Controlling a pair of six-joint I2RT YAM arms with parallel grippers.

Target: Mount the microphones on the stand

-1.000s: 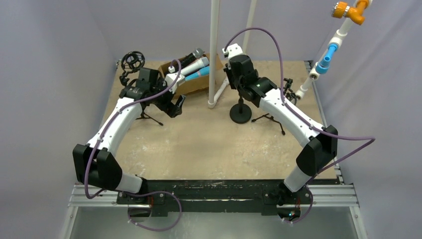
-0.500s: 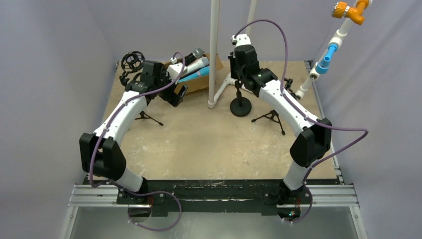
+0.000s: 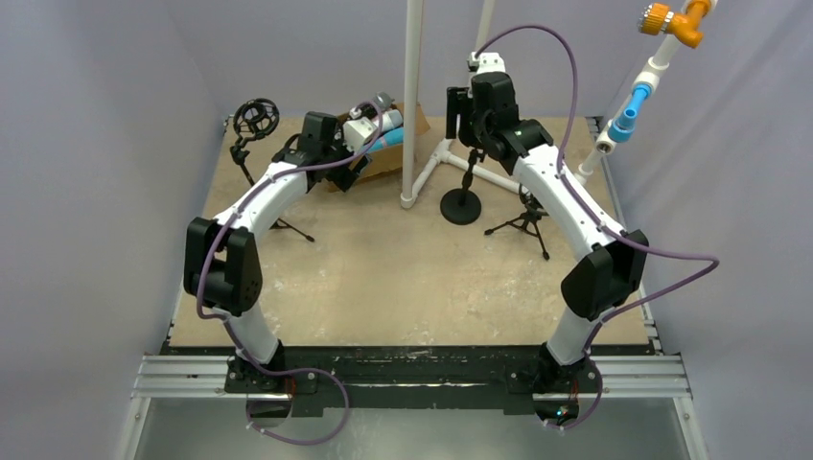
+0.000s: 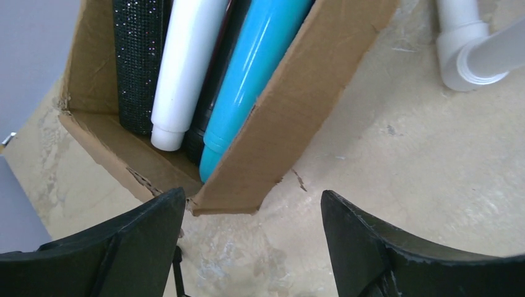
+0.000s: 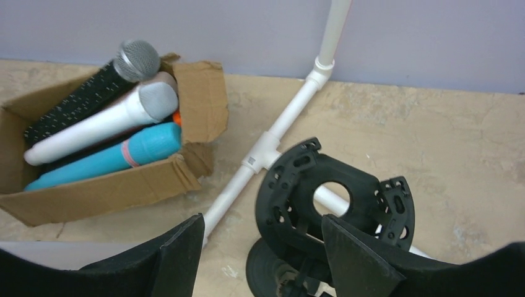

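Note:
Several microphones lie in a cardboard box [image 4: 297, 111]: a black glitter one [image 4: 139, 62], a white one [image 4: 186, 62] and a blue one [image 4: 254, 68]. My left gripper [image 4: 251, 216] hovers open over the box's near corner [image 3: 360, 161], holding nothing. The right wrist view shows the same microphones [image 5: 124, 114] from their head ends. My right gripper [image 5: 260, 247] is open just above the black clip mount [image 5: 328, 198] of the round-based stand [image 3: 461, 204]; its right finger overlaps the mount, nothing is gripped.
A white PVC pipe frame [image 3: 412, 96] rises between box and stand, its foot pipes [image 5: 272, 133] lying on the table. A small tripod stand [image 3: 522, 222] sits right of the round base. Another stand with a ring mount [image 3: 256, 118] is at the far left.
The left arm reached forward to the box and its jaws narrowed a little. The right gripper opened and rose back from the stand's mount.

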